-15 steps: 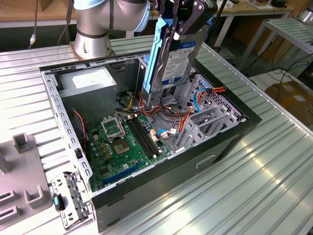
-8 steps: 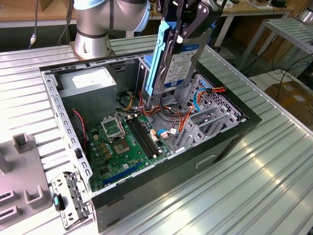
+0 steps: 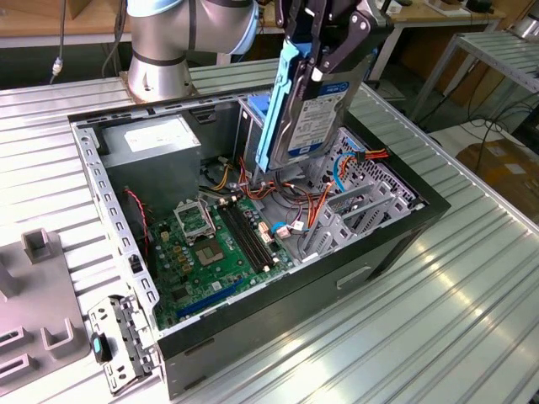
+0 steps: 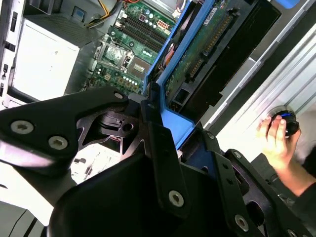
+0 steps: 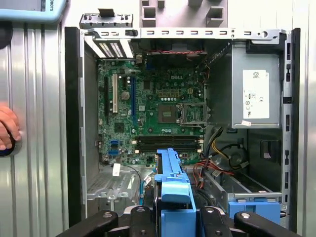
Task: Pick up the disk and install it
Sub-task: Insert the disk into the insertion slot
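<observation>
Gripper (image 3: pixel 325 61), jaws clamped on the disk (image 3: pixel 315 126), holds it on end, slightly tilted, over the open computer case (image 3: pixel 424 200).

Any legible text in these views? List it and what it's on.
Disk label: black print and a round blue logo, too small to read.
Power-supply sticker: print and symbols, too small to read.
Motherboard: a white maker's mark near the socket; the other board print is too small to read.
Nothing else readable.
</observation>
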Action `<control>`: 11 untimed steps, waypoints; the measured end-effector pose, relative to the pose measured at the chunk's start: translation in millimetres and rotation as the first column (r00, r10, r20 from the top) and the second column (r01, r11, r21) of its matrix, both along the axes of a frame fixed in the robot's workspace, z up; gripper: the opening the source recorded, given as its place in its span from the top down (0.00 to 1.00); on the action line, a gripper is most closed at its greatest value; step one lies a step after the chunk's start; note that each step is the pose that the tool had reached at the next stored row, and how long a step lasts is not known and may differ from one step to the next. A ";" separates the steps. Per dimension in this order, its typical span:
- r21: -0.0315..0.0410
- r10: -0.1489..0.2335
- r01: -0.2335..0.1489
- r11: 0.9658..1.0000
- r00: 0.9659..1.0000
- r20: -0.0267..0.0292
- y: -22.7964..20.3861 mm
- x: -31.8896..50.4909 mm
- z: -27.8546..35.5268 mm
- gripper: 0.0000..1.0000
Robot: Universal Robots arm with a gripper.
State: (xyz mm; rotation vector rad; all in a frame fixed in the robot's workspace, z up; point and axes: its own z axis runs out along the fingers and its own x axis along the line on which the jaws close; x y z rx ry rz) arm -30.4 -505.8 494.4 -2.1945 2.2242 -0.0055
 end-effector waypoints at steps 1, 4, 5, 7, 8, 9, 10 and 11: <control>0.000 0.000 0.000 1.000 1.000 0.000 -1.5 0.0 -0.1 0.63; 0.000 0.000 0.000 1.000 1.000 0.000 -5.1 -0.1 -0.1 0.63; 0.000 0.000 0.000 1.000 1.000 0.000 -5.1 0.0 0.0 0.63; 0.000 0.000 0.000 1.000 1.000 0.000 -5.3 0.0 -0.1 0.63; 0.000 0.000 0.000 1.000 1.000 0.000 -5.3 0.0 0.0 0.63; -0.001 0.000 0.000 1.000 1.000 0.000 -5.4 0.1 -0.1 0.63; -0.004 0.000 0.000 1.000 1.000 0.000 -5.4 1.1 -0.1 0.63; -0.005 0.000 0.000 1.000 1.000 0.000 -5.4 2.1 -0.3 0.63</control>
